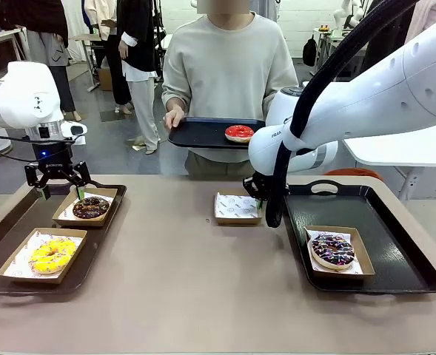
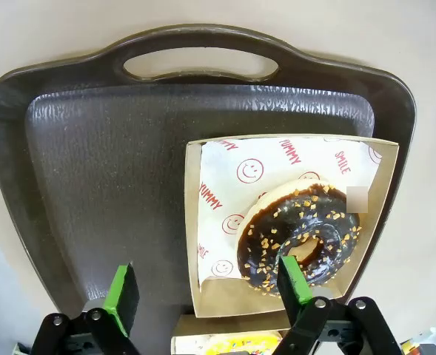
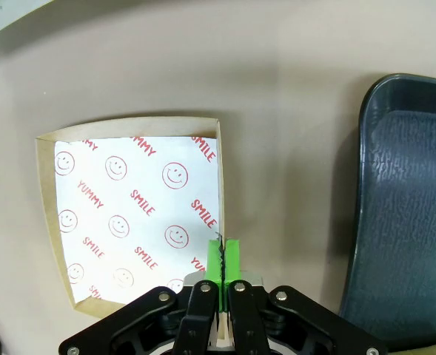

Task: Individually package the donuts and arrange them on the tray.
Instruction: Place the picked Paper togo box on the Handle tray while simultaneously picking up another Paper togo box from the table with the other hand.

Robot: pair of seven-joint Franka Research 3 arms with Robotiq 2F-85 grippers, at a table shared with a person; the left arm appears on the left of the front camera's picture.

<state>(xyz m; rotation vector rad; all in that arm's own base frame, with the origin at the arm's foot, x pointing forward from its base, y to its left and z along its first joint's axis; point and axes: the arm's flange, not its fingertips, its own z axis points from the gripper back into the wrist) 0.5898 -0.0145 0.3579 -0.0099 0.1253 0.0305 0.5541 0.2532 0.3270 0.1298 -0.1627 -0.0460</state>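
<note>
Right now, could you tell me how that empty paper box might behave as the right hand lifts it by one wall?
The empty paper box looks thin, so it is probably light and may flex. The right hand pinches one wall only, so the box could tilt. Its loose-looking printed liner might slide.

Even indoor light, wrist-cam edge distortion

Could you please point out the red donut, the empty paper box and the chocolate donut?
red donut (image 1: pixel 239 133), front view, icing.
empty paper box (image 3: pixel 129 214), right wrist view, printed liner.
chocolate donut (image 2: pixel 277 233), left wrist view, sprinkled icing.
</note>
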